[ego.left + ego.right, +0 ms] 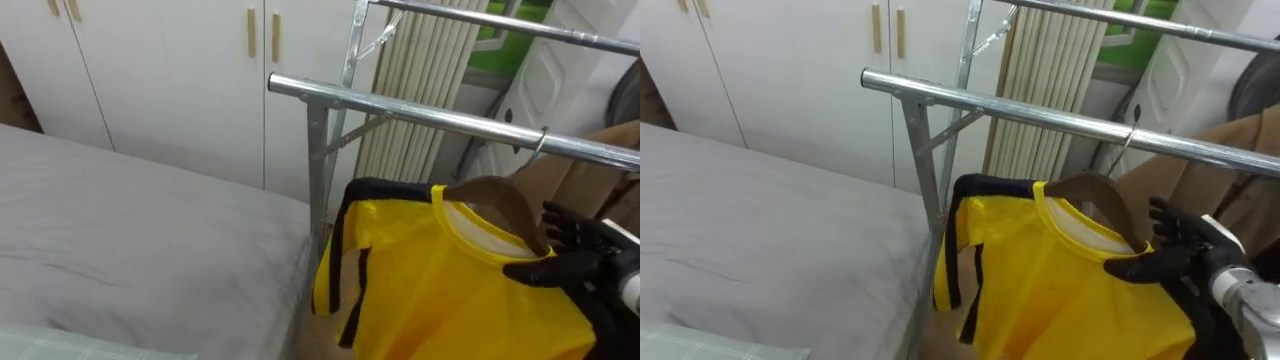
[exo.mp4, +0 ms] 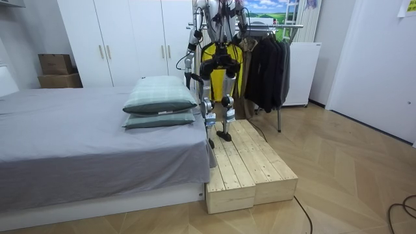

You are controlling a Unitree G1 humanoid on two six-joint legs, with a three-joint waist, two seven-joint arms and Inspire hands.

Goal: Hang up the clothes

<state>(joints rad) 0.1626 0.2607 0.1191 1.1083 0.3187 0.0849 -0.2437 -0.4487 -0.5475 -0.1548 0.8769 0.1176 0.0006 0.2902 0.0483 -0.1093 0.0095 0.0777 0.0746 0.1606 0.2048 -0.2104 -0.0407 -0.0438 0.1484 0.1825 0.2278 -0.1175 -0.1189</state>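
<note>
Standing on a low wooden platform [image 2: 250, 162] at the side of the bed [image 2: 78, 130], the robot faces a metal rack [image 1: 318, 150] with its back to the room. The bed has a grey cover, the floor [image 2: 351, 169] is pale wood, and a white wardrobe [image 2: 123, 39] with wooden handles fills the wall behind.

Counting: two pillows [image 2: 159, 97] are stacked on the bed near the robot, and two boxes [image 2: 57, 65] are stacked by the wardrobe. The rack shows two rails, a lower rail [image 1: 440, 118] close to the robot and an upper rail [image 1: 520, 28] behind it. There is one yellow shirt [image 1: 440, 290] with black trim, on one wooden hanger [image 1: 500, 200]. Several dark clothes [image 2: 266, 71] hang further along the rack, towards the room view's right.

The shirt hangs just under the lower rail, and the hanger's wire hook reaches up over that rail.

The right robot hand [image 1: 582, 262] is at the shirt's shoulder on the robot's right. It is spread wide, its fingers [image 1: 556, 216] fairly straight and fanned beside the hanger's arm, with the thumb lying on the yellow cloth. It closes round nothing.

The left robot hand [image 2: 186, 65] shows at the room view's left, next to the rack's end. It is spread open.
</note>
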